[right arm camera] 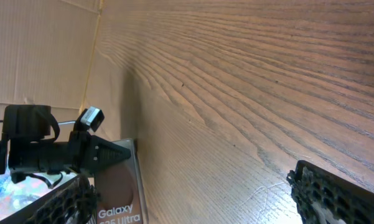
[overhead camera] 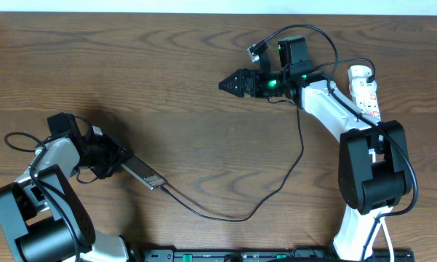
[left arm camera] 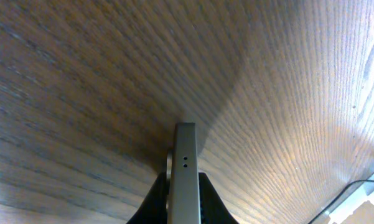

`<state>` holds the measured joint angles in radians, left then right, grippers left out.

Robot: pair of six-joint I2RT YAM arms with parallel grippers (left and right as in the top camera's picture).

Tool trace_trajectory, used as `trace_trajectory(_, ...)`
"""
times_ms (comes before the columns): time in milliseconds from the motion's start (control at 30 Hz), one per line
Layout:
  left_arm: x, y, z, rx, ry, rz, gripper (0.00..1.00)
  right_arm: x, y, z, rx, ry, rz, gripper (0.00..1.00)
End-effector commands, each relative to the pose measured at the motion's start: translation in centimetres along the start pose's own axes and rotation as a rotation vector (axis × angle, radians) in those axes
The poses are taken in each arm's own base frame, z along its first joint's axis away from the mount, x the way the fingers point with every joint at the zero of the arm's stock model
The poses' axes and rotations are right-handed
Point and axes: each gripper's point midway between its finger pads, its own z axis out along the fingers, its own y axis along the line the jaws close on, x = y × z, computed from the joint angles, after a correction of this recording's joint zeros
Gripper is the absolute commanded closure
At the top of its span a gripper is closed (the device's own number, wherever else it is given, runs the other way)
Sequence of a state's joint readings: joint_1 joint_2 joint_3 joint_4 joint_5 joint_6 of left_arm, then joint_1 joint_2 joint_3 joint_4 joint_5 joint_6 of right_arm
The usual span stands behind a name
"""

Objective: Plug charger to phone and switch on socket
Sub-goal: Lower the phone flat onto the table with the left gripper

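Wooden table; left arm low, fingers clamping phone.

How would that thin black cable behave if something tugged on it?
Probably floppy: the charger lies in a loose curve on the table. Likely light, being so thin. A tug might pull on the phone its end reaches.

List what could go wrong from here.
1. The charger loops slack past the right arm; reaching for the socket could snag it and tug its tip away from the phone.
2. The left jaws pinch the phone only at one end, so a tug might twist it.
3. The right arm partly hides the socket, so its switch may be missed.
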<state>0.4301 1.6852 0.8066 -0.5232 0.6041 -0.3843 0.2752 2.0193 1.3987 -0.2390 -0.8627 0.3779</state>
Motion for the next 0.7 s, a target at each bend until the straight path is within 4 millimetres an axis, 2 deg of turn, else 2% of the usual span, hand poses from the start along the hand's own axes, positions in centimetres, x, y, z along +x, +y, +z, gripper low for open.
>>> trace_trajectory(0, 0.22, -0.14, -0.1, 0.001, -0.001, 0.02, 0.93, -0.71, 0.62, -0.73, -0.005, -0.019, -0.034, 0.01)
trace_trajectory(200, 0.67, 0.72, 0.21, -0.026, 0.005, 0.01, 0.92, -0.71, 0.61, -0.73, -0.005, -0.019, -0.034, 0.01)
trace_trajectory(667, 0.72, 0.79, 0.3, -0.025, 0.005, 0.01, 0.92, -0.64, 0.58, -0.73, -0.004, -0.017, -0.031, 0.01)
